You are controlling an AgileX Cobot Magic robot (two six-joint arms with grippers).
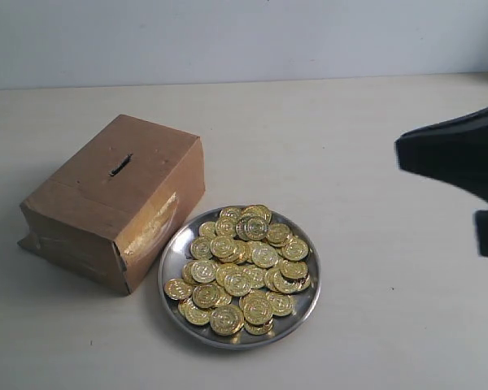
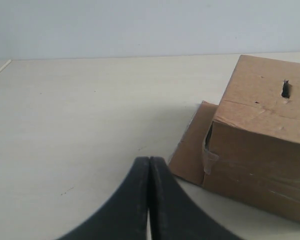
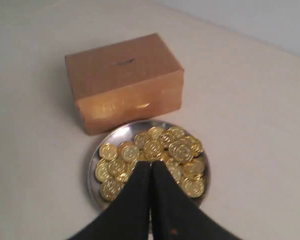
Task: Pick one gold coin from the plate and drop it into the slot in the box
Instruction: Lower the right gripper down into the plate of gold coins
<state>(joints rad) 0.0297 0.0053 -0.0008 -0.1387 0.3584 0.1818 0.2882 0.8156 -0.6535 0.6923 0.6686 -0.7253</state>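
A silver plate [image 1: 172, 262] heaped with gold coins [image 1: 244, 264] sits in front of and to the right of the brown box [image 1: 114, 199], whose top has a dark slot [image 1: 120, 165]. My right gripper [image 3: 150, 165] is shut and empty, high above the plate [image 3: 93, 165] and its coins [image 3: 181, 150], with the box [image 3: 125, 80] beyond. In the exterior view it shows as a dark shape [image 1: 464, 158] at the right edge. My left gripper [image 2: 149, 160] is shut and empty, low over the table, beside the box [image 2: 260, 150] with its slot [image 2: 285, 89].
The pale table [image 1: 350, 122] stretches around the box and plate. A loose cardboard flap [image 2: 192, 150] lies flat at the box's foot. A light wall [image 1: 228, 36] runs along the back.
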